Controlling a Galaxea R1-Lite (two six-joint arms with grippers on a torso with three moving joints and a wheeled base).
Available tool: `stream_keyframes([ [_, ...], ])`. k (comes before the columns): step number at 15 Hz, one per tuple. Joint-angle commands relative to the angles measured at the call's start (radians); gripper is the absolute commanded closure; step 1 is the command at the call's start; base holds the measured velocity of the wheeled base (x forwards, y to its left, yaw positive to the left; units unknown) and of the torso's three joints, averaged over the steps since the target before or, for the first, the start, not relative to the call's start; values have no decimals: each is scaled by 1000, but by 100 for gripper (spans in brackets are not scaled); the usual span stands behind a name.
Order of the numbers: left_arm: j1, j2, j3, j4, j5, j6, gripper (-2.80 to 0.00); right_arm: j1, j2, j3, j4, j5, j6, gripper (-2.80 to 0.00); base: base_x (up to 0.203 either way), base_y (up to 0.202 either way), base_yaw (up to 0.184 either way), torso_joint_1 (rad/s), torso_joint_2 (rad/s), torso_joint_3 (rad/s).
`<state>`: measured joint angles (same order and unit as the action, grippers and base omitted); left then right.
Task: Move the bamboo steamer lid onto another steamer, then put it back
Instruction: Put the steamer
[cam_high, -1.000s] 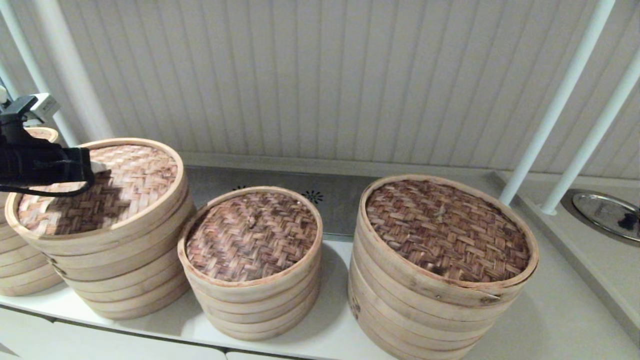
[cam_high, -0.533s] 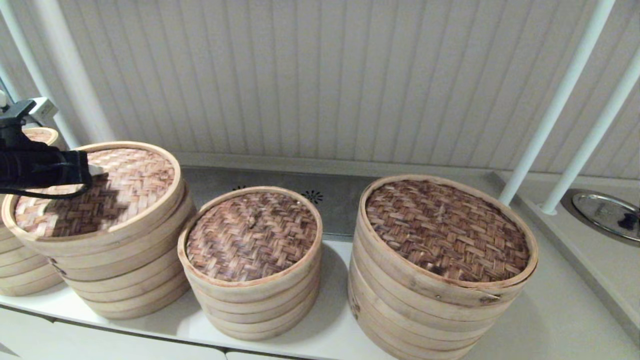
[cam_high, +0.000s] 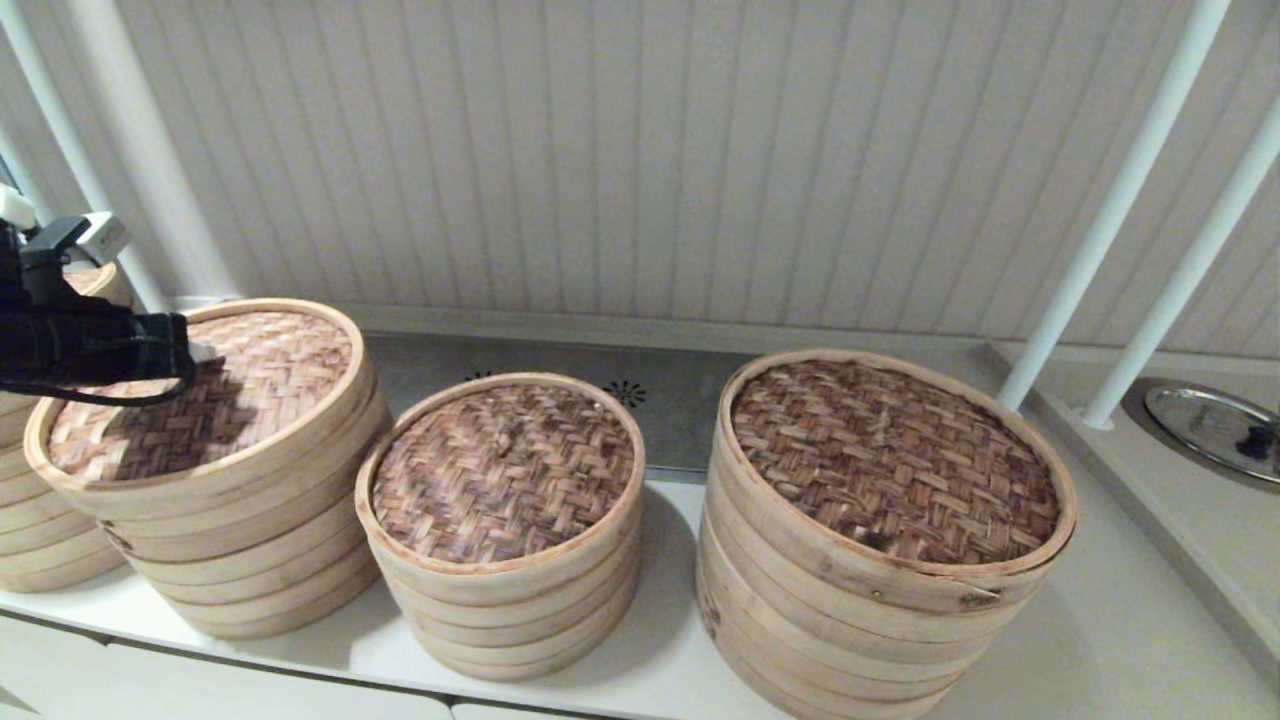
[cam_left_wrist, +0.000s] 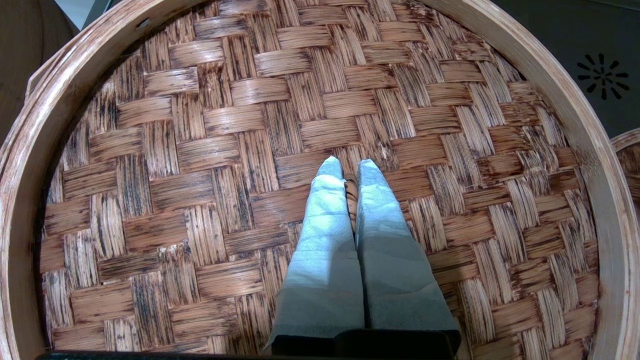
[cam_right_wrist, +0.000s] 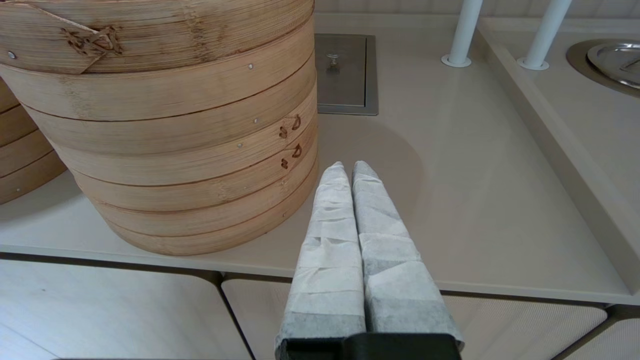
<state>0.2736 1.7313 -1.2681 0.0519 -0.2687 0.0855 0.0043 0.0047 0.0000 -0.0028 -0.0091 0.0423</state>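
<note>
Lid first: the bamboo steamer lid (cam_high: 200, 395) sits on the steamer stack near the counter's (cam_high: 1100, 620) left edge, woven face up and tipped slightly, its far rim higher. Being round, it has no long axis. We judge the tilt comes from our left claw (cam_left_wrist: 350, 170), whose fingers are pinched together on the small loop handle at the lid's centre. Another steamer (cam_high: 505, 470), the smallest, stands just beside it toward the counter's middle. Our right claw (cam_right_wrist: 348, 170), fingers pressed together and holding nothing, hangs over the counter's front edge.
</note>
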Motion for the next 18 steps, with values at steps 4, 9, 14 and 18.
stream_keyframes([
  [4, 8, 11, 3, 0, -3, -3, 0, 0, 1, 2, 0, 0, 1, 0, 0, 0, 0, 0, 0, 0],
  [9, 23, 41, -9, -1, -25, -4, 0, 0, 1, 2, 0, 0, 1, 0, 0, 0, 0, 0, 0, 0],
  [14, 22, 55, -47, -1, -27, -3, 0, 0, 1, 2, 0, 0, 1, 0, 0, 0, 0, 0, 0, 0],
  [18, 22, 54, -68, 0, -27, 0, 0, 0, 1, 2, 0, 0, 1, 0, 0, 0, 0, 0, 0, 0],
])
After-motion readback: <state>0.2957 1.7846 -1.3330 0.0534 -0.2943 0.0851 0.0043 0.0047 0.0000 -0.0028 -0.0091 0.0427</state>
